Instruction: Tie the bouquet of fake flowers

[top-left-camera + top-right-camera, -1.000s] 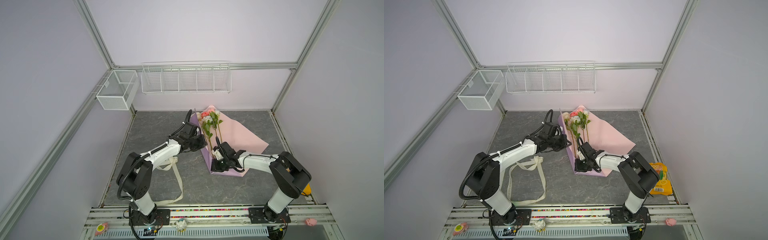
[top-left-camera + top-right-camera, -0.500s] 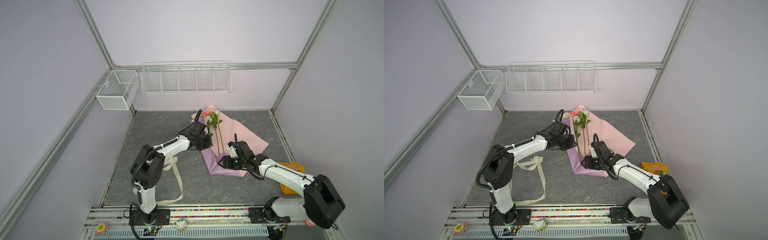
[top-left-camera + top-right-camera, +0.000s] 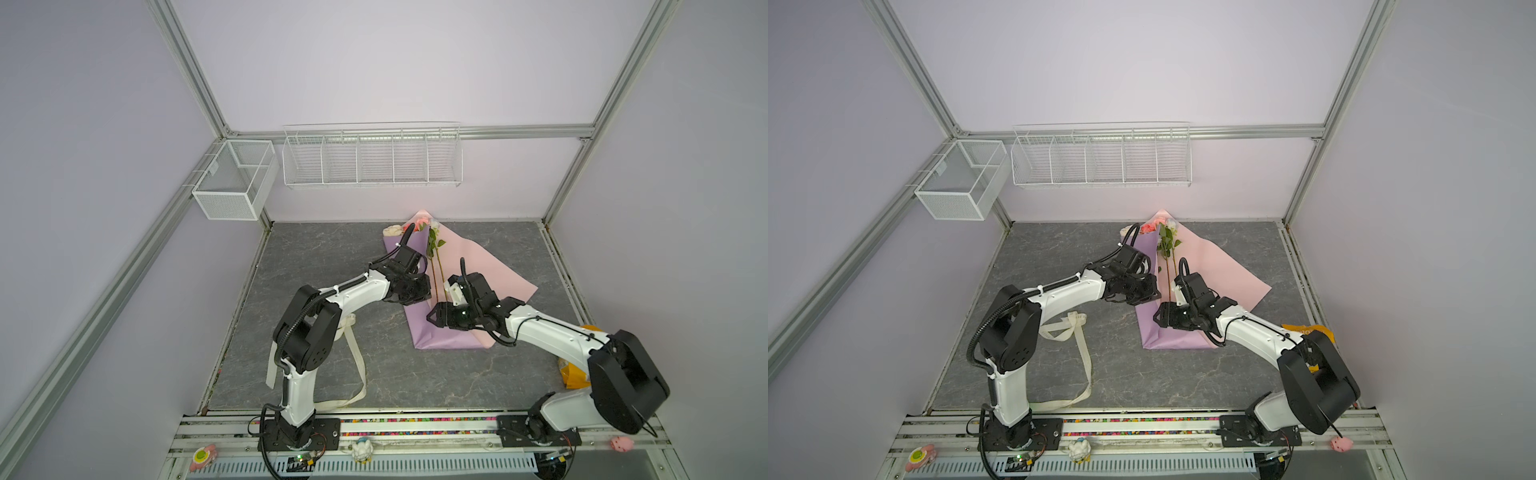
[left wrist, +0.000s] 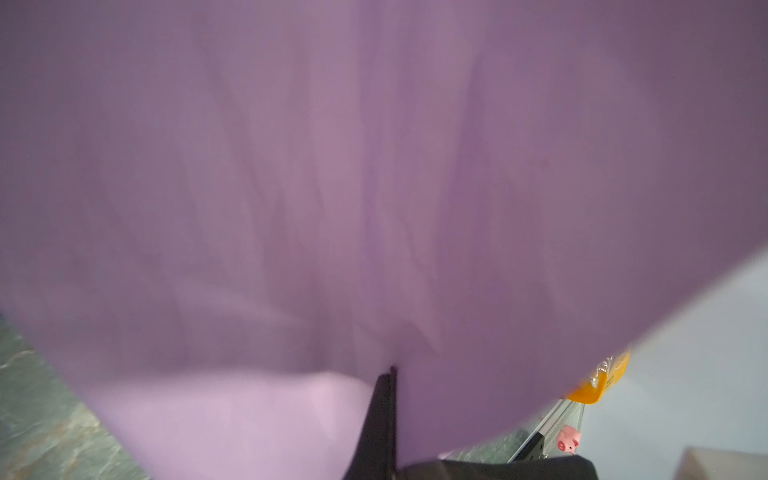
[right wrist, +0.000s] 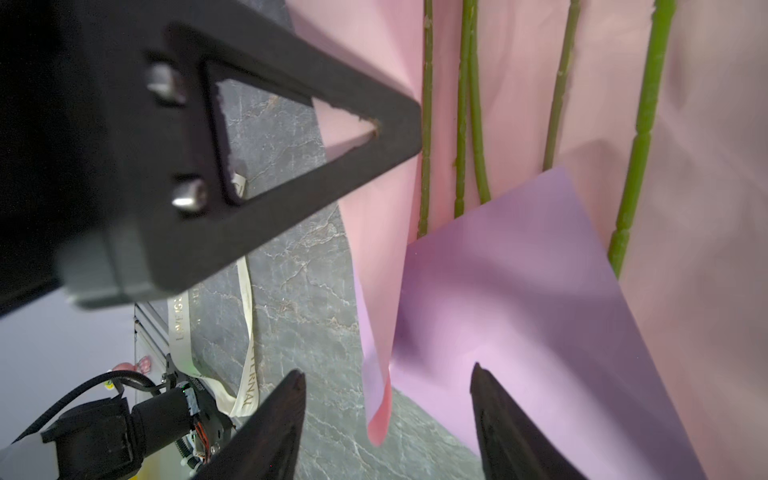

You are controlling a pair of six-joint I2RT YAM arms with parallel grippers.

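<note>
A ribbon [image 3: 360,365] is lying on the bench [image 3: 324,249] at the left. The left hand [image 4: 388,376], pressed together, is pinching the lilac paper [image 4: 374,166] of the bouquet [image 3: 469,270], which is lying mid-bench toward the back wall. The right hand [image 5: 388,370] is hovering with its fingers spread over the paper's folded edge, beside the stems [image 5: 469,104].

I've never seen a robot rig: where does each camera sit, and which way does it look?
Both top views: high above the front, looking down at the gray table; left arm and right arm show whole.
Left wrist: on its arm, facing lilac paper; left gripper shut on it.
Right wrist: on its arm, facing green stems; right gripper open.
Shared: both wrist views show that paper.
</note>
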